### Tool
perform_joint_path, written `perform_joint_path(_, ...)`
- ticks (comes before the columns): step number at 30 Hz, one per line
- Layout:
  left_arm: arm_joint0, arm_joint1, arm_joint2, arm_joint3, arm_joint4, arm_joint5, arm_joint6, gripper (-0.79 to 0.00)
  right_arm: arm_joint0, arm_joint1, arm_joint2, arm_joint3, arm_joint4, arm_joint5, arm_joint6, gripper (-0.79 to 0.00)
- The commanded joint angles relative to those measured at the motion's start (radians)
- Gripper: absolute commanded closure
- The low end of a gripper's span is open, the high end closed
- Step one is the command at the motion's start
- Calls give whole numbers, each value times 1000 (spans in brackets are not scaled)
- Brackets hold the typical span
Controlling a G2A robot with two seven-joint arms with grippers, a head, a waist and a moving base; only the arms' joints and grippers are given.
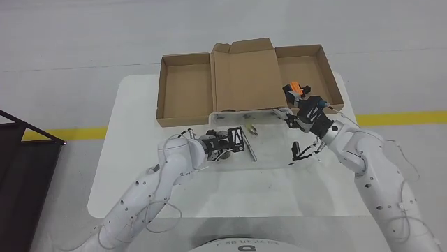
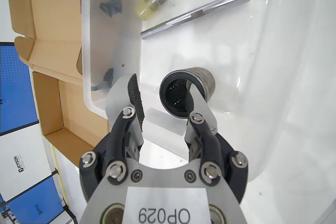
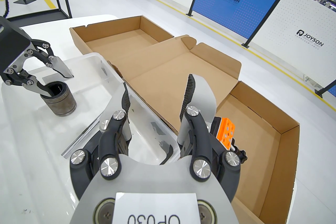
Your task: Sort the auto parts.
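A dark steel cylindrical bearing (image 2: 202, 78) stands in the clear plastic tray (image 2: 275, 52). My left gripper (image 2: 162, 83) is open, with one finger inside the bearing's bore and the other outside its wall; the right wrist view shows this gripper (image 3: 56, 80) and bearing (image 3: 59, 101) too. A long steel rod (image 2: 195, 14), a threaded fitting with a yellowish cap (image 2: 152, 2) and small dark pieces (image 2: 111, 3) also lie in the tray. My right gripper (image 3: 157, 82) hangs open and empty over the tray's far edge, beside the cardboard box (image 3: 157, 70). An orange part (image 3: 225, 130) lies in the box's right compartment.
The three-compartment cardboard box (image 1: 241, 77) stands behind the tray (image 1: 230, 116) on the white table (image 1: 133, 140); its left and middle compartments hold nothing. A black metal rack (image 1: 21, 168) stands left of the table.
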Motion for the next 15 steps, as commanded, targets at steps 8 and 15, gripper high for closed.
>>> perform_joint_path(8, -21, -2, 4, 17, -54, -17, -9, -323, 0, 0, 0, 0, 0, 0, 0, -394)
perform_joint_path(15, -34, -6, 27, 28, -86, -37, -32, -135, 0, 0, 0, 0, 0, 0, 0, -385)
